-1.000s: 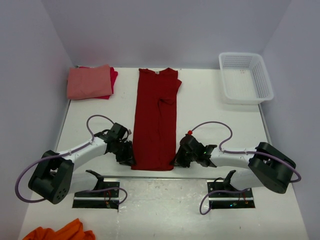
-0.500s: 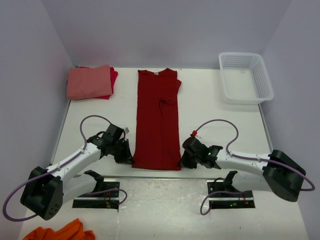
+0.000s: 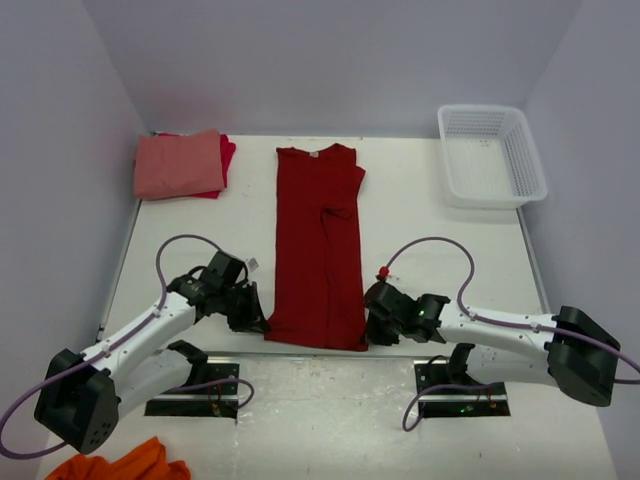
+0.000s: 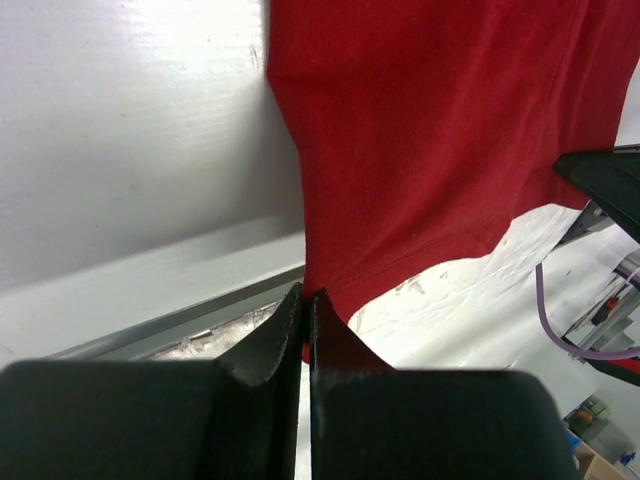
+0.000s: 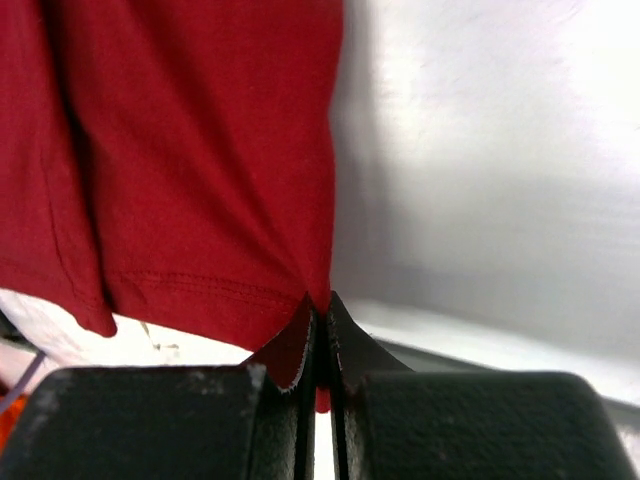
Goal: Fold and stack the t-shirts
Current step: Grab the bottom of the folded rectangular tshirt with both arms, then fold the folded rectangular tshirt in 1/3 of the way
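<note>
The dark red t-shirt (image 3: pixel 320 240) lies as a long narrow strip down the table's middle, sleeves folded in, a white label at its neck. Its hem is at the near table edge. My left gripper (image 3: pixel 258 323) is shut on the hem's left corner (image 4: pixel 320 290). My right gripper (image 3: pixel 372 328) is shut on the hem's right corner (image 5: pixel 318 290). A folded salmon-pink t-shirt (image 3: pixel 178 163) sits at the back left on top of a brighter red t-shirt (image 3: pixel 226 155).
A white mesh basket (image 3: pixel 491 155) stands at the back right. An orange cloth (image 3: pixel 115 465) lies at the bottom left, below the table. The arms' mounting plates (image 3: pixel 195 385) run along the near edge.
The left gripper has shut on the hem corner. The right gripper has pulled the shirt's hem toward the near edge, so the whole shirt slid slightly nearer.
</note>
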Motion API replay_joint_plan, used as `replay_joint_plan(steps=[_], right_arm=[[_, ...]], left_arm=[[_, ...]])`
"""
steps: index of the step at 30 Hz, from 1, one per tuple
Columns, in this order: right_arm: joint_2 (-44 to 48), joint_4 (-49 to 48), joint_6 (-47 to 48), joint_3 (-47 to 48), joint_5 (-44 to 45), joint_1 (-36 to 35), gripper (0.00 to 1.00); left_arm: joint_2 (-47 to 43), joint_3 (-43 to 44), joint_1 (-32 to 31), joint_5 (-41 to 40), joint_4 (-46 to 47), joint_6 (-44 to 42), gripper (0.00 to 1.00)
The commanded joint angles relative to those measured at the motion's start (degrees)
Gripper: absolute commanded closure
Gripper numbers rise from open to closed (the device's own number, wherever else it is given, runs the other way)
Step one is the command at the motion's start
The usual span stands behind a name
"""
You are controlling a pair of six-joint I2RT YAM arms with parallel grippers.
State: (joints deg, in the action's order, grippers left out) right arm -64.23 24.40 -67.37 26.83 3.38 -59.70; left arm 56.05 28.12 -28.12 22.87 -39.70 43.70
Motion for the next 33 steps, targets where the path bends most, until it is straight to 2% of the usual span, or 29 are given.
replay_joint_plan(steps=[1,6,10,16,21,26,33], right_arm=[[0.0,9.2,1.2,3.2,3.0,-2.8,1.0],[-0.5,15.2,0.9,8.4,6.8,-6.5,1.0],[-1.1,18.1,6.0,12.6,10.7,-5.3,1.0],[-7.8,18.3,21.8,23.5,12.0,8.1,1.0],[-16.2,18.0,32.8,35.4,8.5,17.7,1.0],[-25.0,18.0,40.0,45.8,5.3,22.9,1.0],[-36.8,18.2,45.9,57.5,-0.5,29.1,1.0]], left_arm=[[-2.0,1.9,-0.3,0.5,-4.1,-1.4,1.0],[-3.9,2.4,-0.5,1.2,-5.6,-1.8,1.0],[-2.6,5.7,-0.5,-1.1,-5.9,-3.0,1.0],[10.3,19.4,-0.2,-4.6,-4.6,-7.8,1.0],[23.2,32.9,2.1,-4.9,-2.8,-11.3,1.0],[34.4,43.3,6.1,-5.3,-3.0,-14.4,1.0],[46.1,52.5,10.1,-4.8,-3.1,-18.0,1.0]])
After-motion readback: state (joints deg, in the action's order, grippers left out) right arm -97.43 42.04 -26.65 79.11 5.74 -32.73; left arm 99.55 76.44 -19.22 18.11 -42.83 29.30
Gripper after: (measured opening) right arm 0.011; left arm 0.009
